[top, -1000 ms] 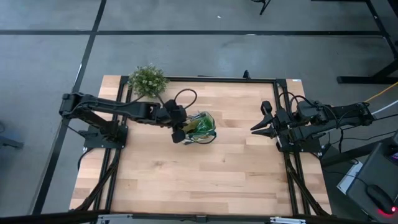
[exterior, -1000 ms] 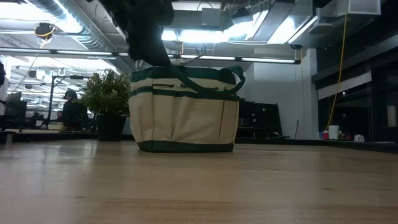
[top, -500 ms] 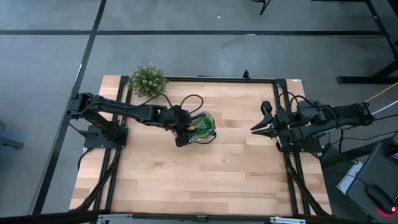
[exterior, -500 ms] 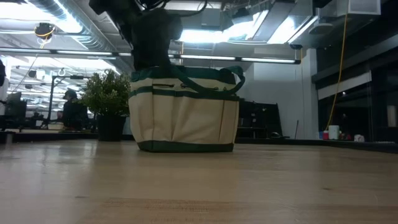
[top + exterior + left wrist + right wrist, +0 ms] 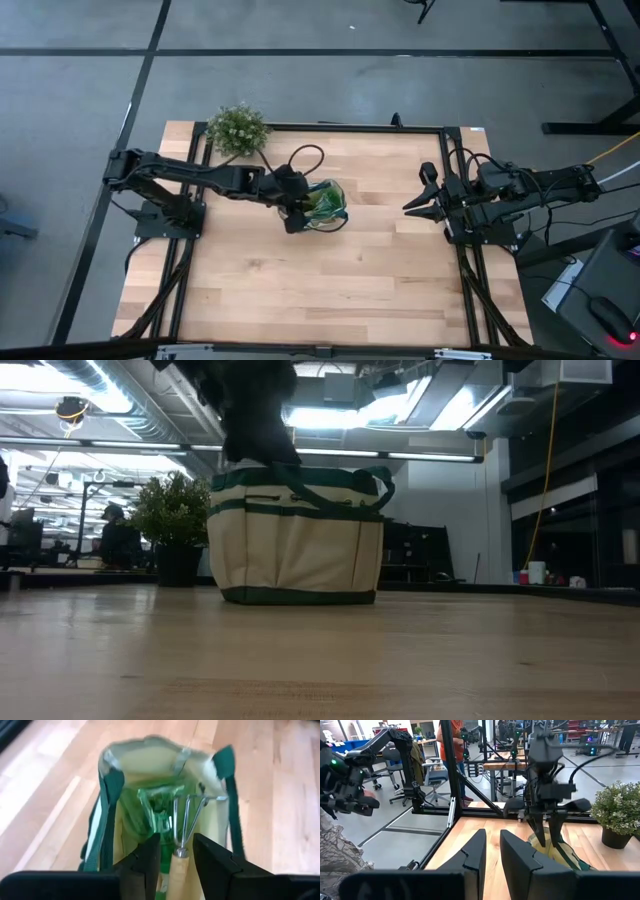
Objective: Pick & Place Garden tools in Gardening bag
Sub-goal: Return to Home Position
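Beige gardening bag [image 5: 150,762] below left gripper [image 5: 176,840]; parted fingers straddle the bagged rake [image 5: 187,812], seemingly ungripped. Next: rise clear, homeward. Right gripper [image 5: 418,190] idles well apart, parted.

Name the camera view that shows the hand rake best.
Left wrist view: the hand rake shows metal tines and wooden handle inside the gardening bag. High view: only green clutter in the bag; low view: only its walls; right wrist view: no rake.
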